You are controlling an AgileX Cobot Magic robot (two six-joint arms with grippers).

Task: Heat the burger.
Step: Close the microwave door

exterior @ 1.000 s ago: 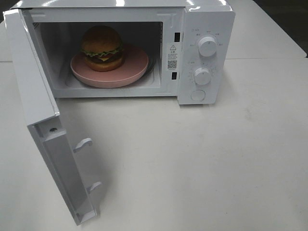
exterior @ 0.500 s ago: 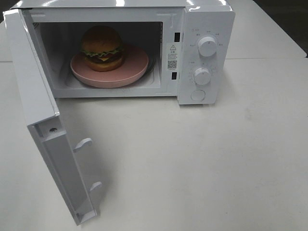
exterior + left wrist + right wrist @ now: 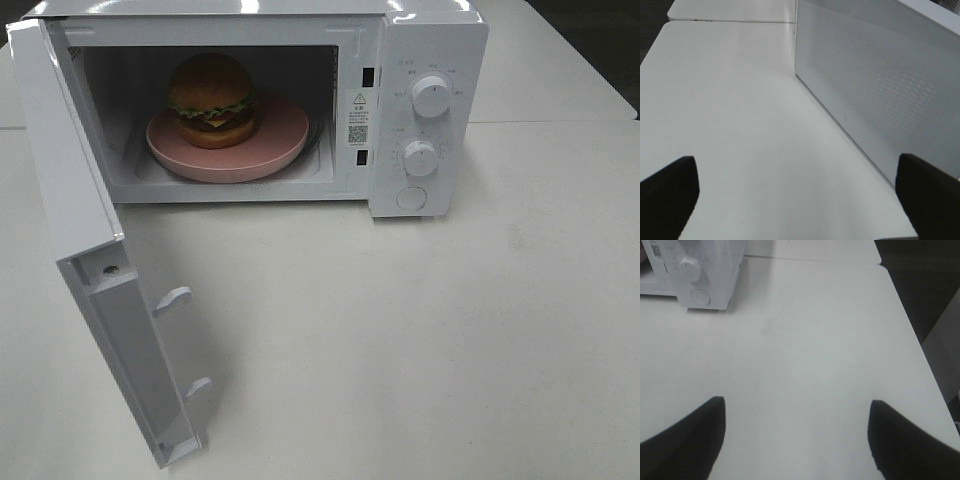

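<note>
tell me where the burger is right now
In the exterior high view the burger sits on the pink plate inside the open microwave, left of its knobs.

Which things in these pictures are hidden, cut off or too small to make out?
- Exterior high: labels around the dials and print on the sticker are too small to read.
- Exterior high: both arms lie outside the frame.
- Left wrist: the door hides the burger; the left gripper shows only its tips.
- Right wrist: the edge cuts off most of the microwave.
</note>
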